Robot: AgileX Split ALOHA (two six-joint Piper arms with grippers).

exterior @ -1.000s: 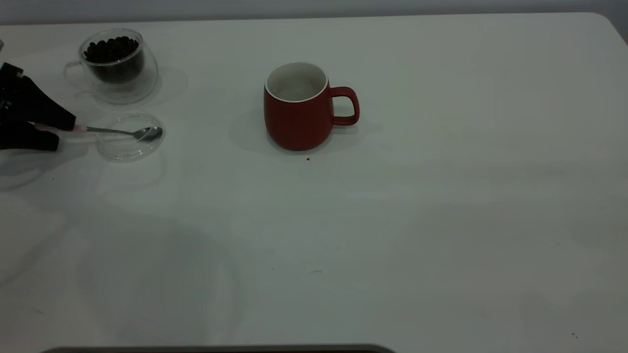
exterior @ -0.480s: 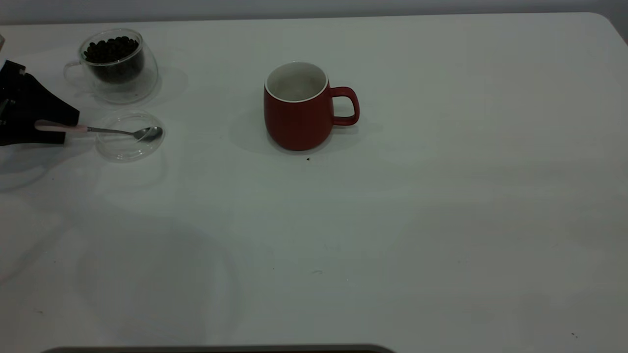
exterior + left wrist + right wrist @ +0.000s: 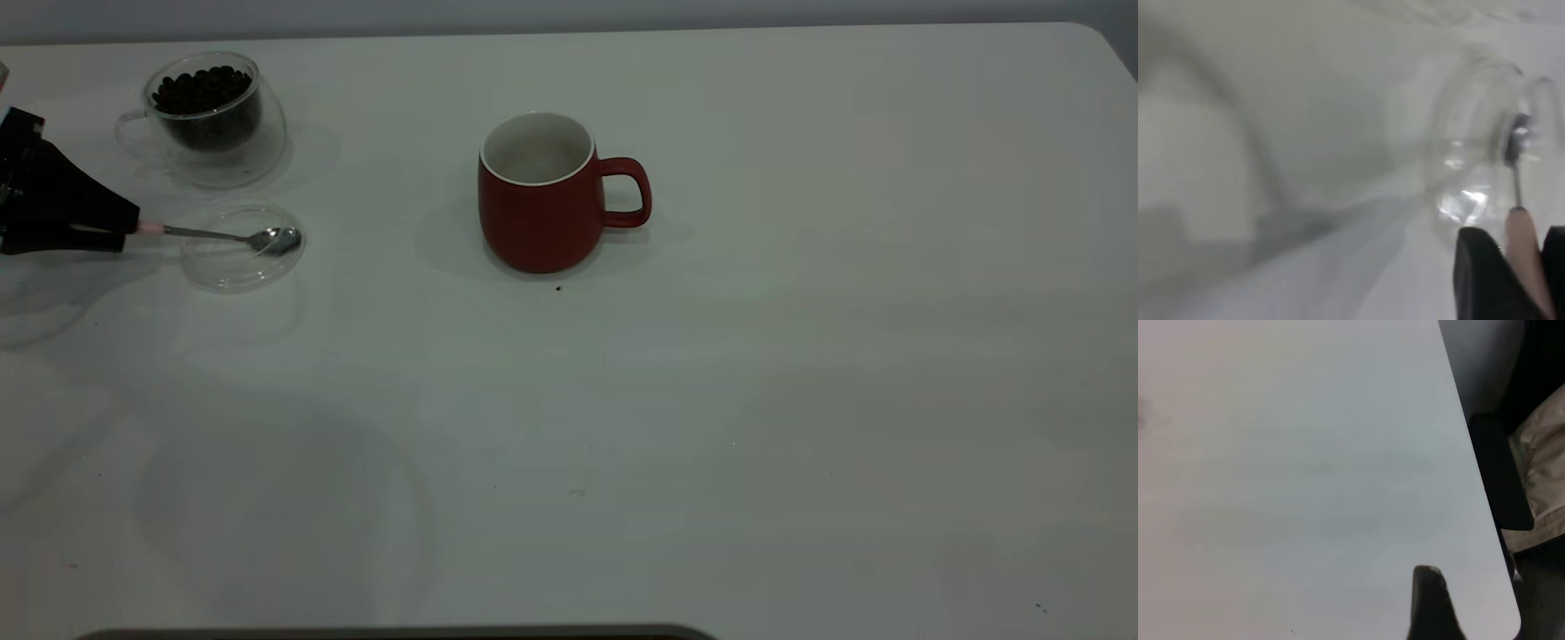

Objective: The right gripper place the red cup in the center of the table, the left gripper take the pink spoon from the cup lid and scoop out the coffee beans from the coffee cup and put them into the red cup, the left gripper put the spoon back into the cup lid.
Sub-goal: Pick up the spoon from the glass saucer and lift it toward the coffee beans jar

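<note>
- The left end effector (image 3: 120, 229) sits at the far left edge of the exterior view, low over the tabletop (image 3: 711, 400), its dark fingers (image 3: 1481, 277) closed on the pink handle of the pink spoon (image 3: 222, 236).
- In the left wrist view the pink handle runs between the two dark fingers, with the thin metal shaft reaching out beyond the tips.
- The spoon stretches away from the left end effector toward the table's middle; its metal bowl lies over the clear cup lid (image 3: 238, 260), which rests on the tabletop just past the fingertips.
- Whether the spoon bowl touches the lid or hangs just above it cannot be told.
- The coffee cup (image 3: 213, 116), a clear glass with a handle, stands near the left end effector, on the far side of the lid, apart from it. It holds dark coffee beans (image 3: 201, 89) up to near the rim.
- The red cup (image 3: 538, 200) stands upright well apart from the left end effector, around the middle of the tabletop, its handle turned away from the spoon. Its pale inside looks empty.
- A small dark speck (image 3: 558, 287) lies on the tabletop just in front of the red cup.
- The right end effector shows only as one dark fingertip (image 3: 1430, 600) in the right wrist view, over bare tabletop near a table edge; its opening cannot be told.
</note>
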